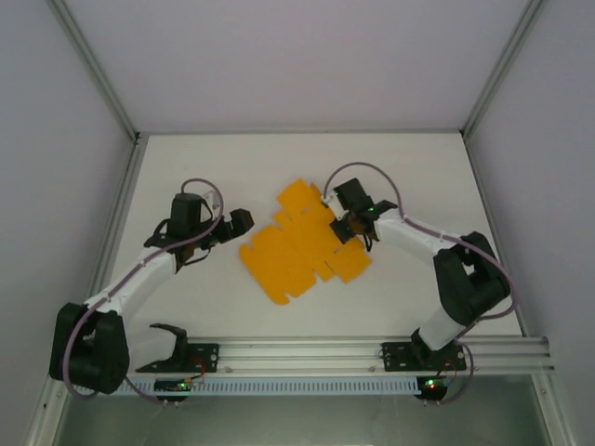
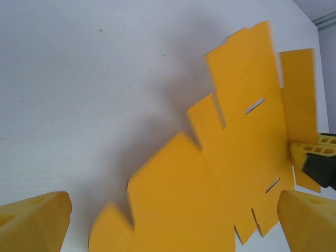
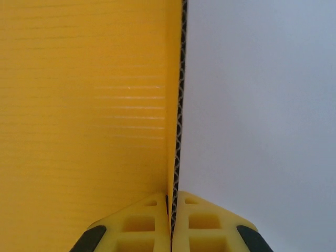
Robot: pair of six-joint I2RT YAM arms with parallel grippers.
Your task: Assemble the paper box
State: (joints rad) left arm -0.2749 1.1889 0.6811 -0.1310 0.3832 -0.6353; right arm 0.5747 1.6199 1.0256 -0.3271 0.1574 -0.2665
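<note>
The paper box, for now a flat orange-yellow die-cut card sheet with flaps and slots (image 1: 296, 253), is held up unfolded over the middle of the white bench (image 1: 204, 167), between the two arms. The right pincer (image 3: 173, 203) is clamped on the sheet's right edge, and the fluted edge of the card runs straight up from between its jaws. The left pincer (image 1: 238, 223) hovers just off the sheet's left side, jaws spread wide with nothing between them.

The step in hand looks like moving the whole sheet with the right pincer. To do it well, the right pincer should carry the gripped sheet steadily rather than jerk it, or the whole sheet will likely swing. The left pincer would best keep clear of the sheet as it moves. The card is thin, so a slow, even move should prevent a buckle.
</note>
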